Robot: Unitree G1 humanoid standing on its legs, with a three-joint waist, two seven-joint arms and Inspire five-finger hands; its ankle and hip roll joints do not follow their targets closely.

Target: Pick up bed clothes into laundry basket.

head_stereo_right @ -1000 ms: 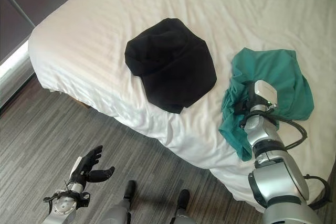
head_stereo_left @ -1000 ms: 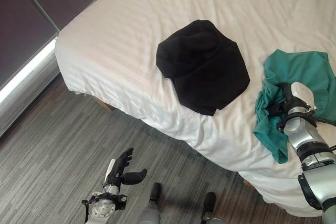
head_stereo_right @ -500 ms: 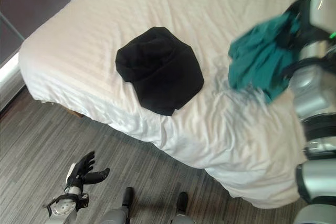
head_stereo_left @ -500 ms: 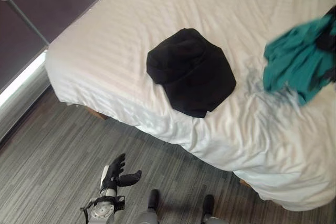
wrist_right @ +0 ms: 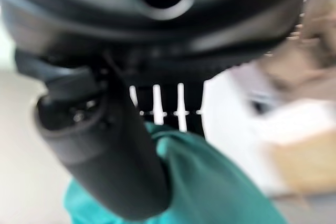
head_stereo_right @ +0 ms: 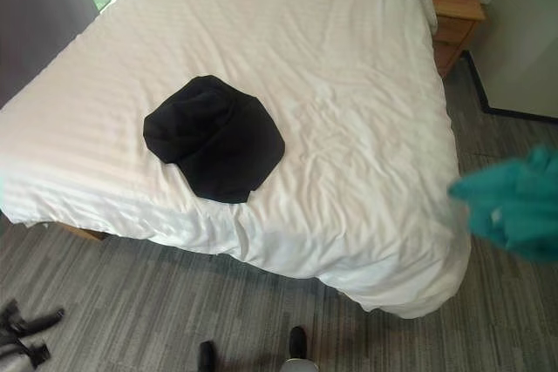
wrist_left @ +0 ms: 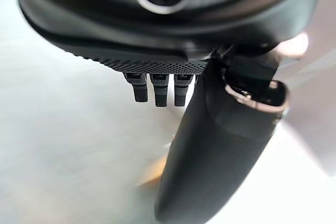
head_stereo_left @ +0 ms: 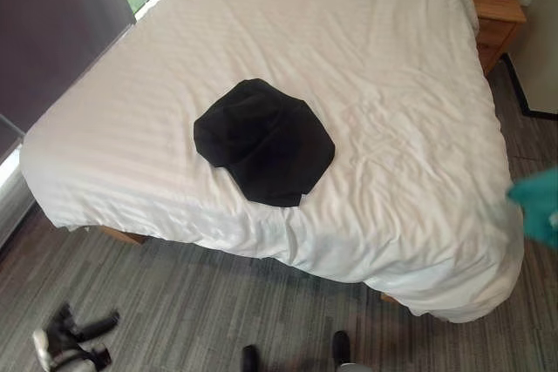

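The white bed (head_stereo_right: 349, 84) is spread flat and wide, and its only obstacle is a black garment (head_stereo_right: 214, 137) lying near the foot edge; open sheet is left on every side of it. At the far right corner a wooden nightstand (head_stereo_right: 458, 15) stands just beside the mattress, narrowing the passage there. The grey floor (head_stereo_right: 157, 302) along the foot is unobstructed.

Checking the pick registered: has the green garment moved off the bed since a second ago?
Yes. The green garment lay on the white bed right of the black garment; it now hangs past the bed's right edge, over the floor, held in the right hand.
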